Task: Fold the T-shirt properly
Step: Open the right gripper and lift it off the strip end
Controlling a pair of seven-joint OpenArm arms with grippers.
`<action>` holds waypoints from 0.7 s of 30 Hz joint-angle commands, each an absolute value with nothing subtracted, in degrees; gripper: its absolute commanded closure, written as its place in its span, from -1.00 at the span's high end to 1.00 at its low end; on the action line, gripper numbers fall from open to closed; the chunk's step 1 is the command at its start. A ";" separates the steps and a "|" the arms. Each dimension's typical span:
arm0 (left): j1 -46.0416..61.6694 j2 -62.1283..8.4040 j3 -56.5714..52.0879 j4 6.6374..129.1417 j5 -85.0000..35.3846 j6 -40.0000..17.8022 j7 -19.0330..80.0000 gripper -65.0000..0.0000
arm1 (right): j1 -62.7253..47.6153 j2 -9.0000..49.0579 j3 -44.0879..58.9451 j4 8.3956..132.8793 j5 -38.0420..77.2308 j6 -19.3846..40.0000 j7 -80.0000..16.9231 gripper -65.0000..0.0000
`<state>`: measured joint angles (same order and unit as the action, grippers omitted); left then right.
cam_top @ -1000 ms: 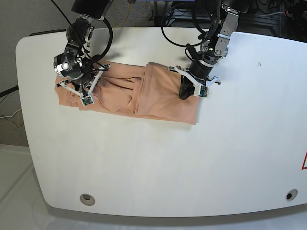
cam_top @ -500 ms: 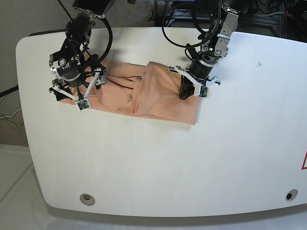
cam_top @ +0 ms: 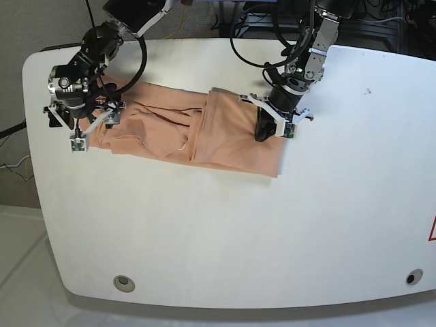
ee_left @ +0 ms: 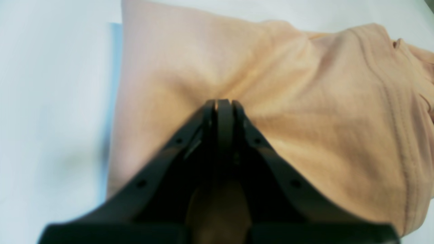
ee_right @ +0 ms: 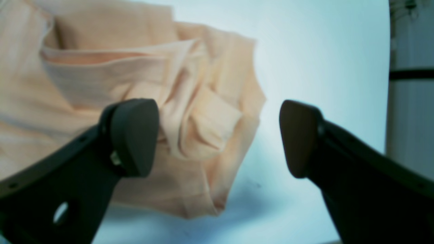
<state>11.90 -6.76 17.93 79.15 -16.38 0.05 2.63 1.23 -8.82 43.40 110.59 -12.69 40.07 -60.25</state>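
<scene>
1. White and glossy, your tabletop [cam_top: 225,238] fills the base view, with cables and dark equipment past its far edge.
2. You see the T-shirt [cam_top: 197,133] lying on the far half of the tabletop as a long peach band running left to right, creased and bunched toward its left end.
3. Your left pincer [cam_top: 264,131] is at the band's right part, tips pressed together and held a little above the tabletop; the left wrist view shows the fingers [ee_left: 218,112] closed flat against each other with fabric dimpling around the tip. You cannot tell from these views whether any cloth is caught between them.
4. A hemmed edge [ee_left: 393,101] with double stitching runs along the right of the left wrist view.
5. Your right pincer [cam_top: 80,129] hangs at the shirt's left end with jaws spread wide and nothing between them.
6. In the right wrist view, one finger [ee_right: 130,135] sits over the crumpled cloth, the other over bare tabletop, and a folded sleeve lump [ee_right: 206,127] lies between them.
</scene>
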 commanded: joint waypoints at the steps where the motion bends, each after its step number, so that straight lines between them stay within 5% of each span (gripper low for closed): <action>1: 13.23 -7.43 17.80 77.23 -14.99 3.38 11.56 -0.99 | 2.59 -8.31 46.64 111.16 -7.78 40.00 -59.82 0.64; 21: 13.23 -7.60 17.80 77.14 -14.81 3.38 11.65 -0.99 | 5.05 -0.57 61.32 95.78 16.40 40.00 -73.89 0.63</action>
<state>11.88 -6.87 17.93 79.15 -16.36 0.03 2.63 4.38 -1.74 60.86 96.77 13.78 39.92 -73.93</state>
